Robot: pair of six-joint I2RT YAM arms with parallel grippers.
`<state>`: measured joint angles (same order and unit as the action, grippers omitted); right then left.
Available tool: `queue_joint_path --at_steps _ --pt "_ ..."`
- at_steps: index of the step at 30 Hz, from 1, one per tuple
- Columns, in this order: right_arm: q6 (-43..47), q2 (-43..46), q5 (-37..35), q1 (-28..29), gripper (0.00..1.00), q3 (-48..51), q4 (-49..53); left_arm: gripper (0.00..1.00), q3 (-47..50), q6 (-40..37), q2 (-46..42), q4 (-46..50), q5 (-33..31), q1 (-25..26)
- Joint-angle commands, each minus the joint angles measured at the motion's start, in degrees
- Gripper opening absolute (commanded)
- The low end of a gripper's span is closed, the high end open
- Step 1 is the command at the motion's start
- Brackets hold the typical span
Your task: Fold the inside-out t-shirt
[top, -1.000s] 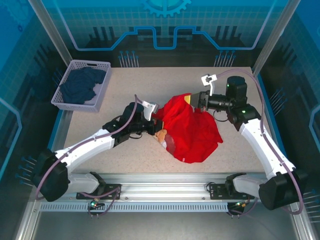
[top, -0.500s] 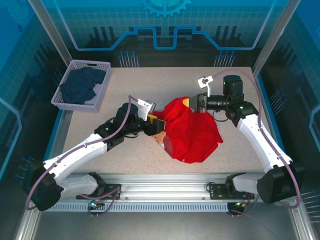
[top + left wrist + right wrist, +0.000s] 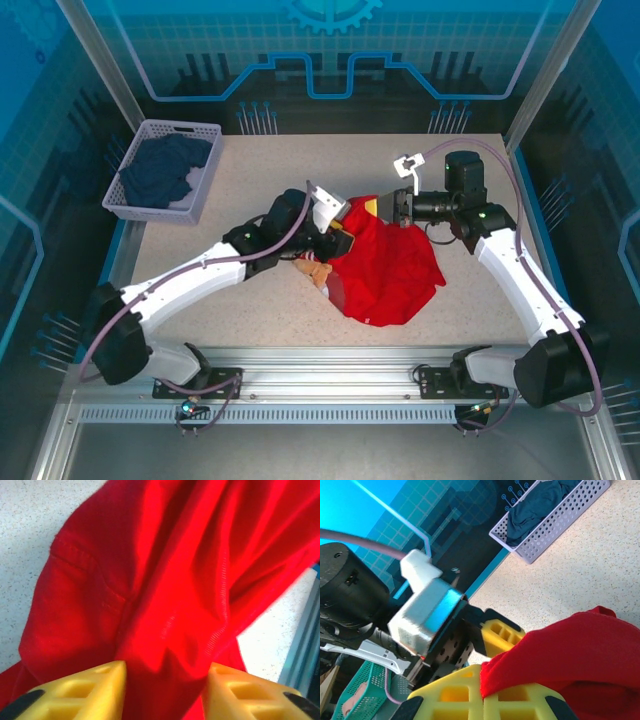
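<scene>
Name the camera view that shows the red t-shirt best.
Top external: nearly all of the crumpled t-shirt shows on the table. Left wrist: close folds and a seam. Right wrist: one edge in the right gripper.

right tool [image 3: 165,669] cut off at lower edge, t-shirt [image 3: 395,270] partly hidden under it, basket [image 3: 555,525] cropped at top

Speckled beige table [image 3: 300,170] enclosed by blue-lit patterned walls [image 3: 330,60].
</scene>
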<state>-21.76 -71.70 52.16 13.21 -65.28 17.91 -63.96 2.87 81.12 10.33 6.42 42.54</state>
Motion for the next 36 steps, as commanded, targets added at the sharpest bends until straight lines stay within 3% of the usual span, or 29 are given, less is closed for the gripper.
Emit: queue_joint_path --at_steps 1,4,5,8,9,11,18,23,27,33,36 --pt "2.08 0.25 1.65 0.62 0.0 -1.7 2.46 0.19 -3.88 0.3 1.9 1.41 1.45 -0.42" --pt "7.26 0.48 -4.94 1.04 0.0 -3.36 10.26 0.0 -4.04 6.68 0.05 -0.68 8.08 -2.53" --pt "8.99 0.75 -11.88 1.59 0.02 -4.0 13.85 0.0 -3.46 10.01 -1.34 -2.18 11.08 -3.53" --pt "11.84 1.83 -39.37 5.06 0.23 -4.73 20.45 0.0 2.97 26.44 -6.41 -14.35 21.18 -7.26" --pt "12.81 1.96 -46.02 6.81 0.28 -5.13 21.44 0.0 5.34 31.67 -7.61 -18.82 23.11 -8.07" --pt "13.78 2.84 -52.83 9.66 0.35 -5.56 21.7 0.0 7.15 36.56 -9.19 -20.95 24.13 -8.56" --pt "18.06 16.34 -49.41 16.49 0.48 4.22 11.85 0.0 9.47 37.34 -11.61 -20.07 22.42 -8.42" --pt "20.1 22.22 -46.02 24.06 0.44 11.7 5.6 0.0 9.23 36.88 -11.77 -19.0 22.25 -8.39" --pt "19.31 18.87 -48.53 28.59 0.41 14.05 -0.36 0.0 8.59 36.19 -11.94 -17.71 22.31 -8.41" --pt "19.22 11.54 -53.46 29.13 0.44 11.27 -4.56 0.0 8.72 35.78 -11.73 -17.45 22.78 -8.36" --pt "18.97 8.86 -56.33 29.07 0.37 9.88 -4.93 0.0 8.99 35.62 -11.85 -17.45 22.95 -8.38"
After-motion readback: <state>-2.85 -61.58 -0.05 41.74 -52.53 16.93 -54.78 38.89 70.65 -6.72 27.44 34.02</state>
